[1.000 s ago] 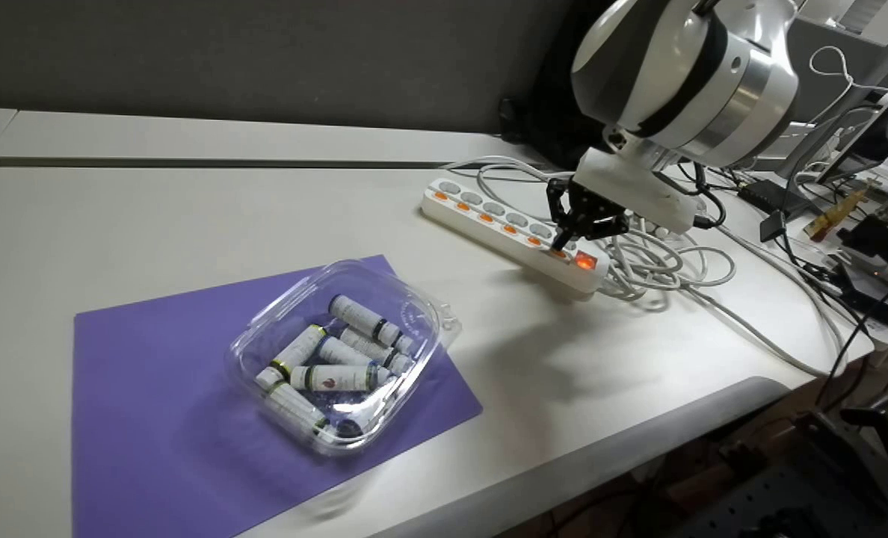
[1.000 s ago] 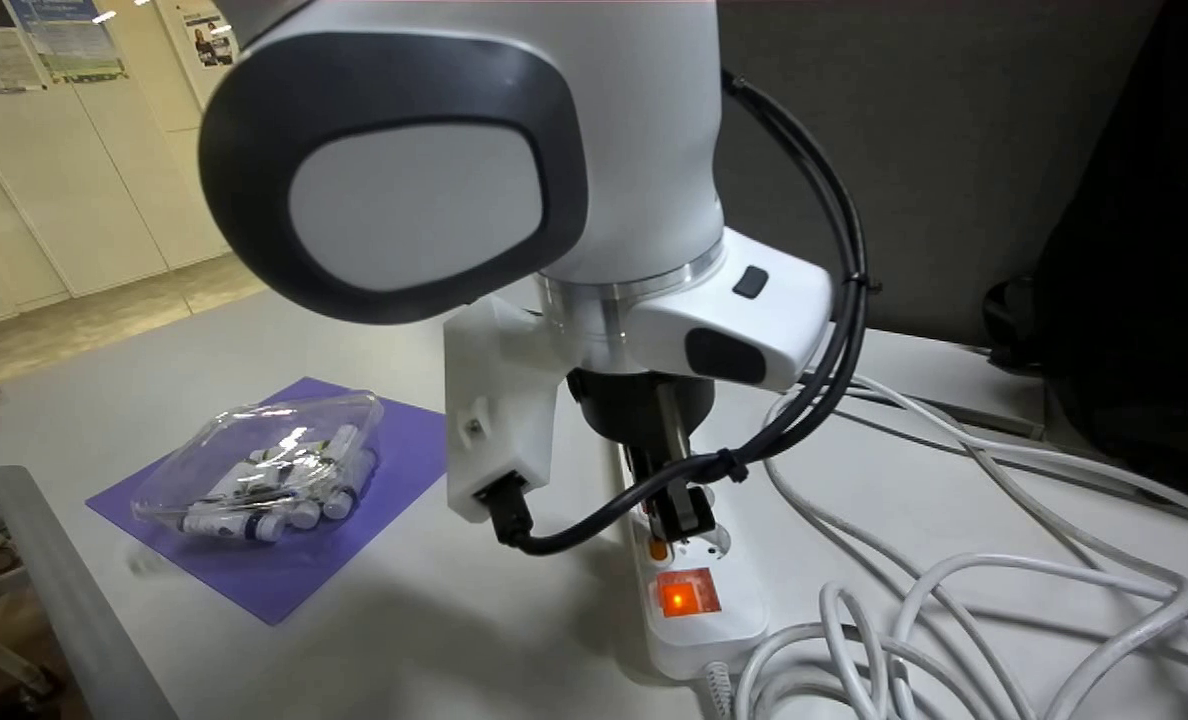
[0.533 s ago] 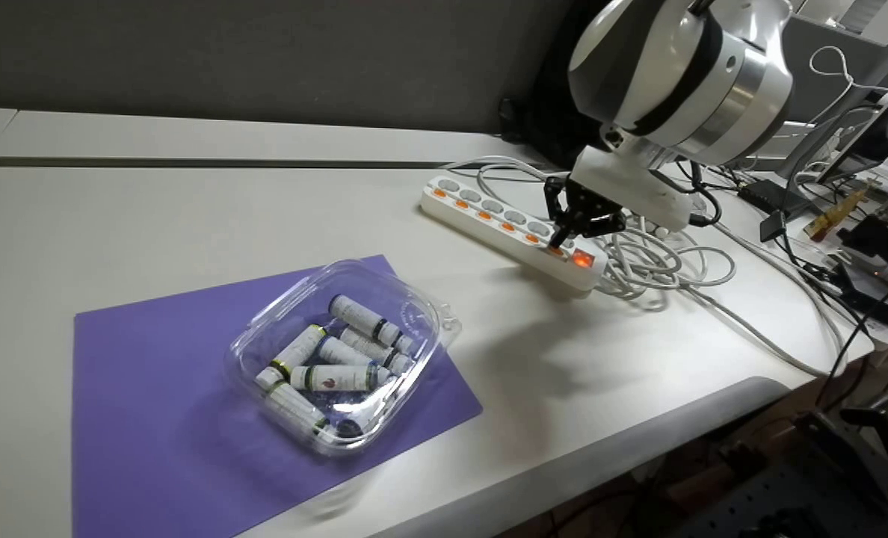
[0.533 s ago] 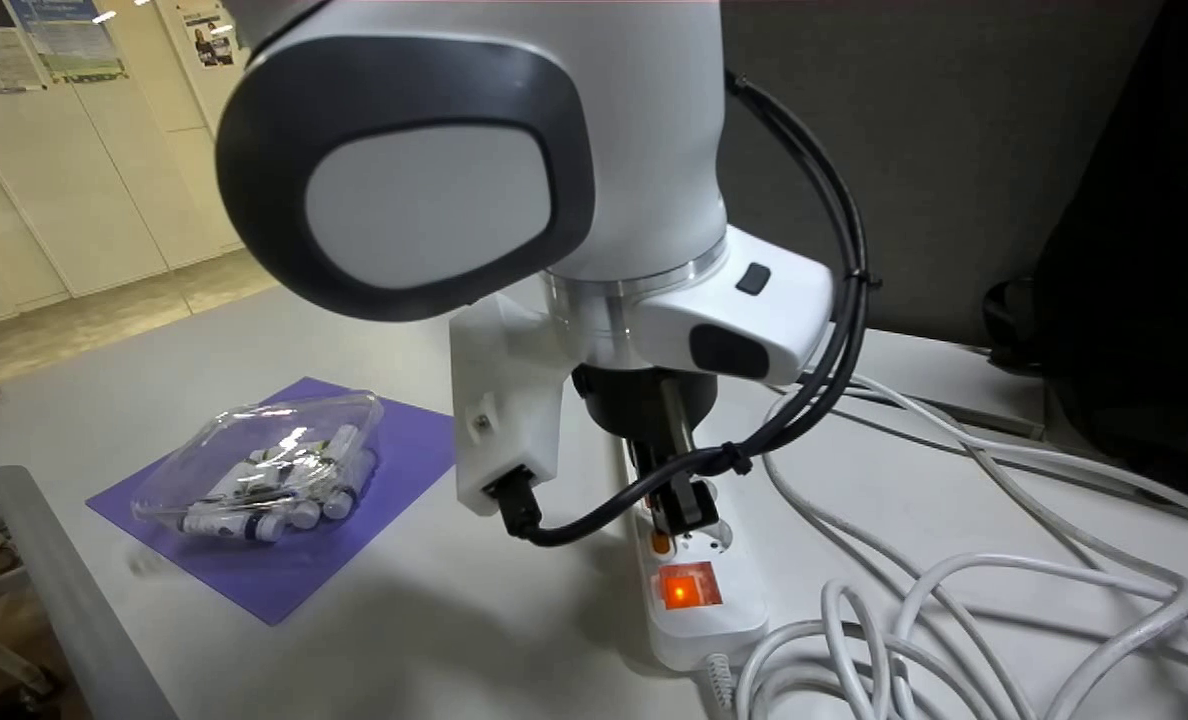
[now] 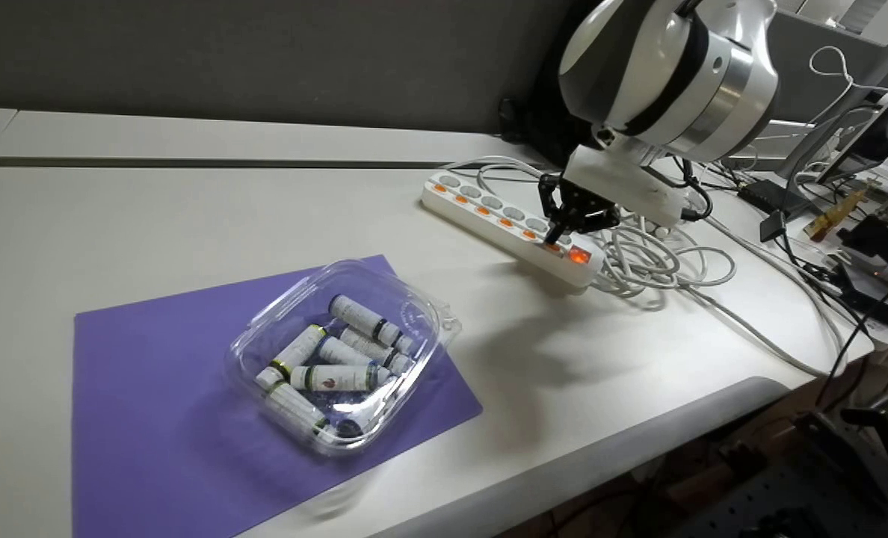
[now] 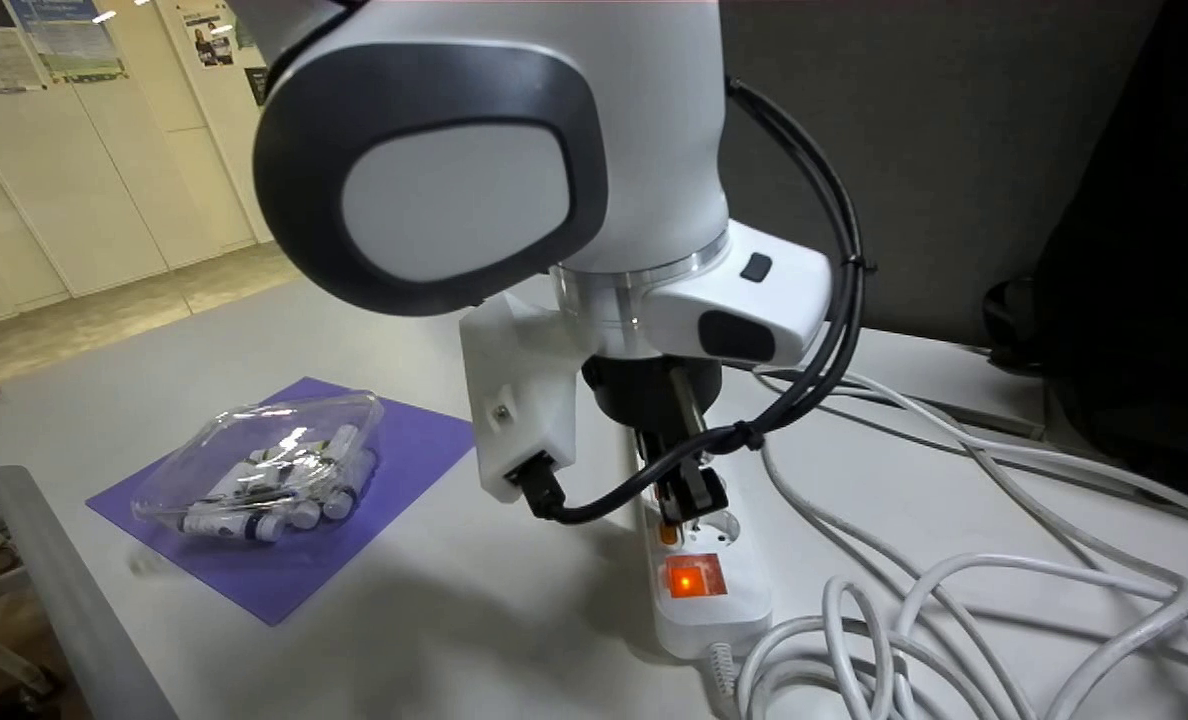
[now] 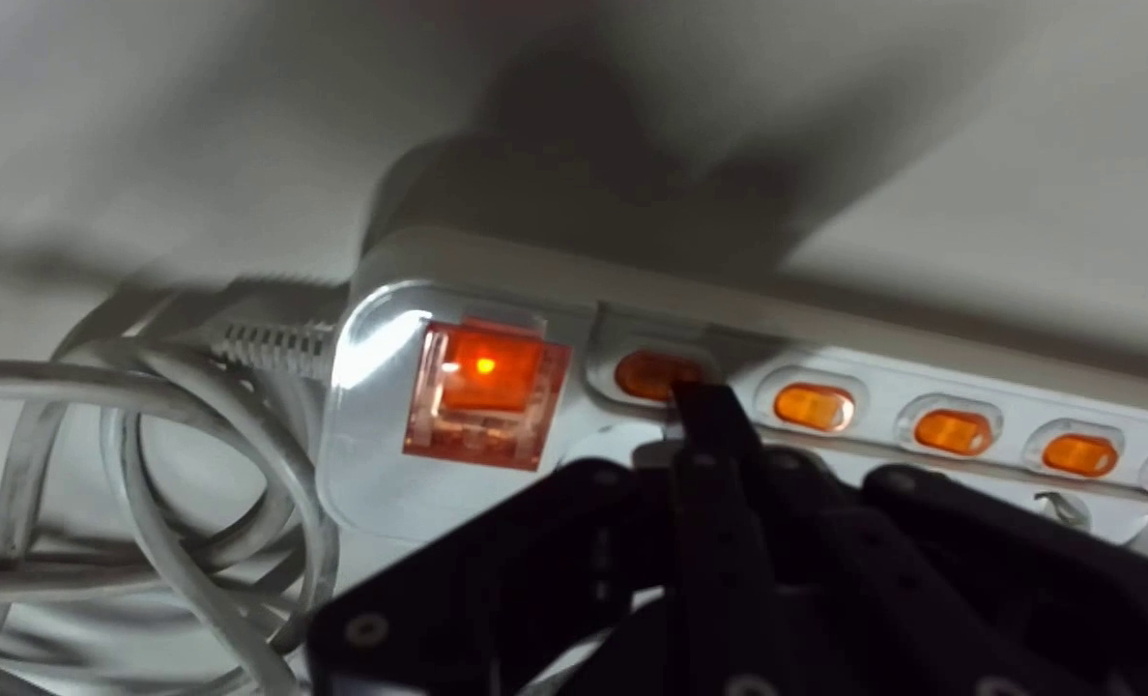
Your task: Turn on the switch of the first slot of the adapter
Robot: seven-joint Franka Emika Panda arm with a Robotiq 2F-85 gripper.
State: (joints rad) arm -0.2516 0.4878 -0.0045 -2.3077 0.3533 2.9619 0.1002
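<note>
Writing noted first. Print on the small bottles [image 5: 335, 378] is too fine to be read; a reddish mark is borne by a single label. Raised lettering on the clear tray [image 5: 373, 288] is made out but cannot be deciphered. The text of the posters [image 6: 69, 45] in the background is likewise blurred.

The tray is set on a purple sheet [image 5: 145, 403], well apart from the power strip [image 5: 493, 230], which is laid flat on the white surface [image 5: 212, 217]. White cable [image 7: 81, 383] is heaped just beside the strip's cord end.

Much of the strip is hidden by the arm [image 6: 644, 150] in an exterior view, where the tool [image 5: 553, 237] is also crossed by a black cord [image 6: 847, 290]. In the wrist view the strip's far end is cut off by the frame. A black mass [image 6: 1144, 330] is too dark to be identified.

The large square switch [image 7: 489, 372] at the cord end is lit orange-red. The small switch [image 7: 656, 374] next to it is shaded and overlapped at an edge by the tool's tip; whether it is pressed cannot be told.

The arm is bent down over the strip's cord end, the tool pointed downward, its fingers [image 7: 714, 425] closed together.
</note>
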